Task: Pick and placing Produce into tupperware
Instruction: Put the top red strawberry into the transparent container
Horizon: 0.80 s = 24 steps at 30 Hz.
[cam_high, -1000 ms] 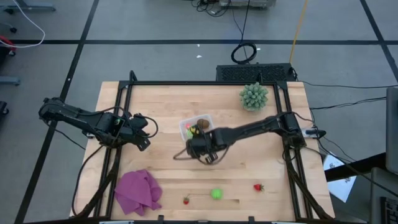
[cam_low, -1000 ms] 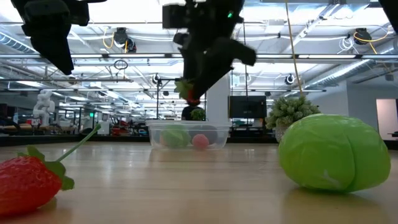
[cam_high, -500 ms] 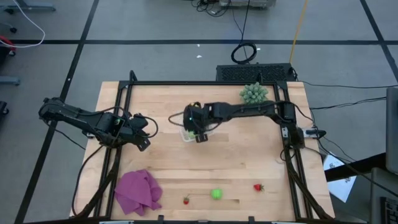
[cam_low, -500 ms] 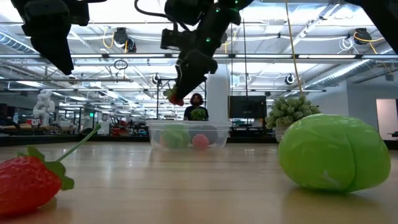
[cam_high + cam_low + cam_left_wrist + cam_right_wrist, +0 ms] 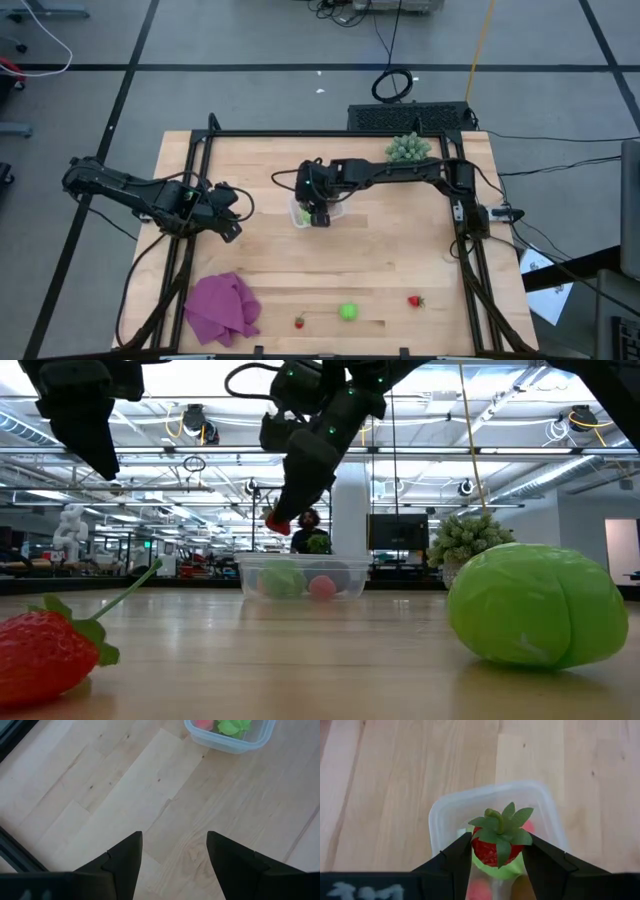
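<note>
Strawberry (image 5: 496, 845): I have it pinched in the right hand (image 5: 496, 851), just above the tupperware (image 5: 318, 207).
Left hand (image 5: 172, 855): parked open and empty over bare table (image 5: 100, 795), well apart from the tub.
Risk: if I release off-centre, I judge the berry may clip the rim or bounce off the green piece (image 5: 510, 869) already inside.
Change: over the last second my right hand has shifted and turned; it is over the tub.
Remaining: loose strawberries (image 5: 414, 300) and a green piece (image 5: 347, 311) near the front edge.

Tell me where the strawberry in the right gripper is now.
The strawberry is clamped in the right gripper, held above the clear tupperware near the table's middle.
</note>
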{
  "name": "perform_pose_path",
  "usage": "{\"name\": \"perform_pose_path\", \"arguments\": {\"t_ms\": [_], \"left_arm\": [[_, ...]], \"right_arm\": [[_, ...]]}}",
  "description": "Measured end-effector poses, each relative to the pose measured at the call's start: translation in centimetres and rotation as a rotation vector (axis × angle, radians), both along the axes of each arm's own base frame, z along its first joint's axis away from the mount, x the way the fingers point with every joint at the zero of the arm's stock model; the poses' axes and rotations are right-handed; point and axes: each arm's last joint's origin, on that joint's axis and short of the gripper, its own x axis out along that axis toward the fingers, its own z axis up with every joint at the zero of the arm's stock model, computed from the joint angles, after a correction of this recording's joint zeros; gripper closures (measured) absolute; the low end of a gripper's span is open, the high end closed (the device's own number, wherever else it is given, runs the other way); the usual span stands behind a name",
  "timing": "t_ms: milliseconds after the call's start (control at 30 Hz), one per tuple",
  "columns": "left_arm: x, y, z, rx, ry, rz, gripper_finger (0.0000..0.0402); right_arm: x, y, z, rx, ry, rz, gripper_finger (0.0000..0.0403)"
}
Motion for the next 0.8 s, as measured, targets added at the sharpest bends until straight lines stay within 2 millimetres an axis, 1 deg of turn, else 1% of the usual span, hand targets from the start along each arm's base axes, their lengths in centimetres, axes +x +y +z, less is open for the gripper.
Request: {"name": "perform_pose_path", "arguments": {"t_ms": [233,500,800], "left_arm": [[0.0,0.0,0.0,0.001,0.001,-0.002,0.0174],[0.0,0.0,0.0,0.001,0.001,-0.002,0.0174],[0.0,0.0,0.0,0.0,0.0,-0.001,0.0174]], "right_arm": [[-0.7,0.1,-1.5,0.023,0.063,-0.023,0.0245],[-1.4,0.1,-1.9,0.035,0.137,-0.03,0.0245],[-1.9,-0.4,-2.1,0.047,0.189,-0.052,0.0245]]}}
